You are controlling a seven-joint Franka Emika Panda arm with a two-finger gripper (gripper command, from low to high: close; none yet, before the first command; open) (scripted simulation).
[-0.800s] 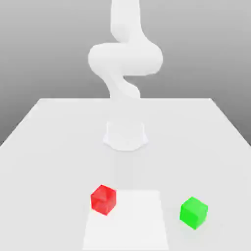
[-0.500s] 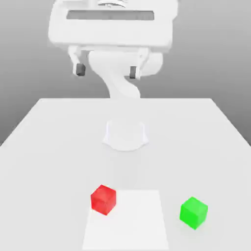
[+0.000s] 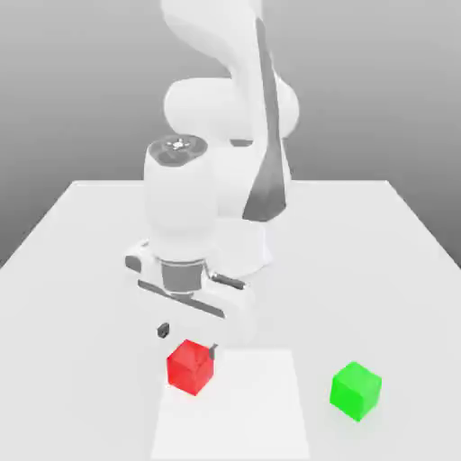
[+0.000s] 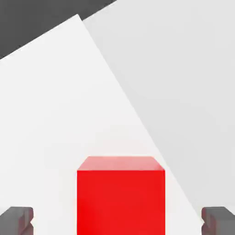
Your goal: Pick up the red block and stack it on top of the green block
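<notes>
Gripper (image 3: 187, 338) spread wide, empty, above the red block (image 3: 190, 366); fingertips (image 4: 17, 219) clear of it.

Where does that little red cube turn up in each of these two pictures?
Exterior view: the small bright red cube sits on the table, toward the exterior view's left, just beneath the open tool.
Hand view: red cube centred between the dark fingertips.
Shared landmark: those fingertips.

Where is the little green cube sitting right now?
The green cube sits on the white table near the front edge, at the exterior view's right, apart from the red cube under the open fingers.
</notes>
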